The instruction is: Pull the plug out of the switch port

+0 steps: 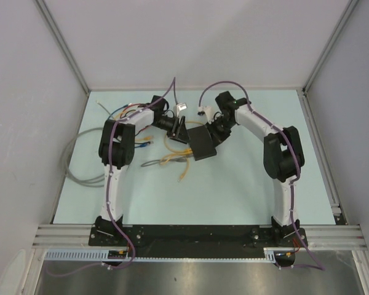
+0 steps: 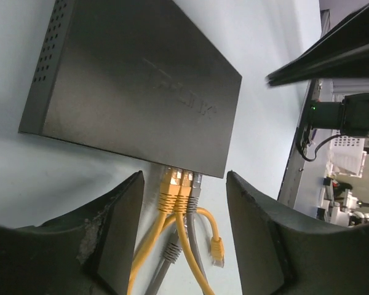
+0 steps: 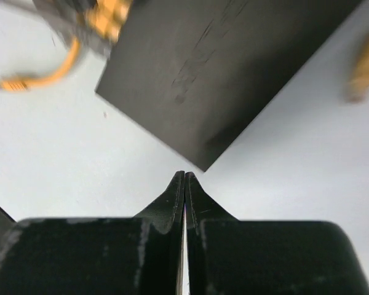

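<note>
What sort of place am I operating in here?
Probably a lab robot test cell: a pale table walled in by grey panels on aluminium framing, with a black network switch and Ethernet cables laid out on it.

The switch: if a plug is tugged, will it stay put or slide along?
Probably slides: the switch is a thin flat box lying on a smooth table, so likely light. It looks too low to tip. The plugged cables would likely drag it along.
</note>
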